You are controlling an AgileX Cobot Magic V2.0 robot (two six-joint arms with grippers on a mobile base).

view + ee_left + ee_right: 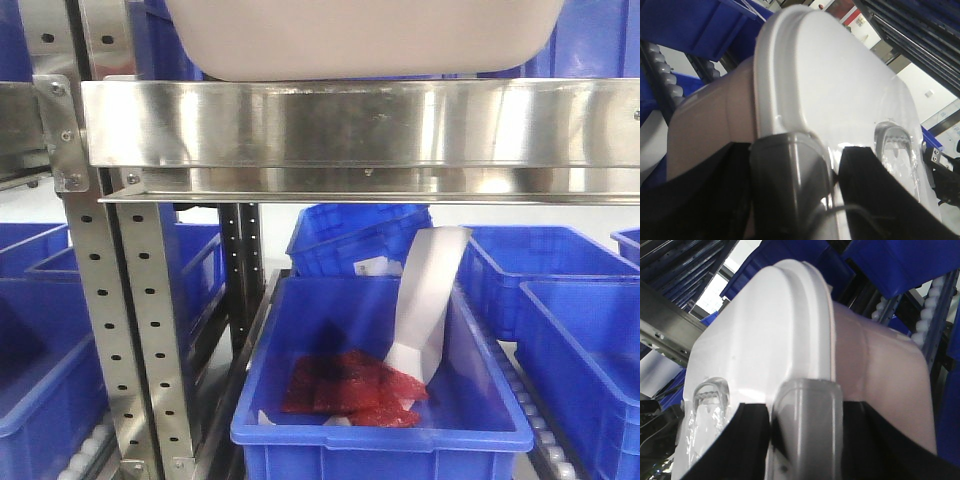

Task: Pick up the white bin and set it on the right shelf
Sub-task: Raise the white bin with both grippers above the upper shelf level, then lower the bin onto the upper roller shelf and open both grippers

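Since its plastic is glossy and its walls thin, the one white bin (840, 100) is judged light, slippery and somewhat flexible, best taken at both ends. It is clamped at the rim by the left gripper (832, 165) and right gripper (771, 432), above the right shelf (360, 135). Several blue bins (380, 400) are seen below.

I have the left gripper (832, 165) clamped over the white bin (840, 95) rim. My right gripper (771, 427) grips its opposite end likewise.
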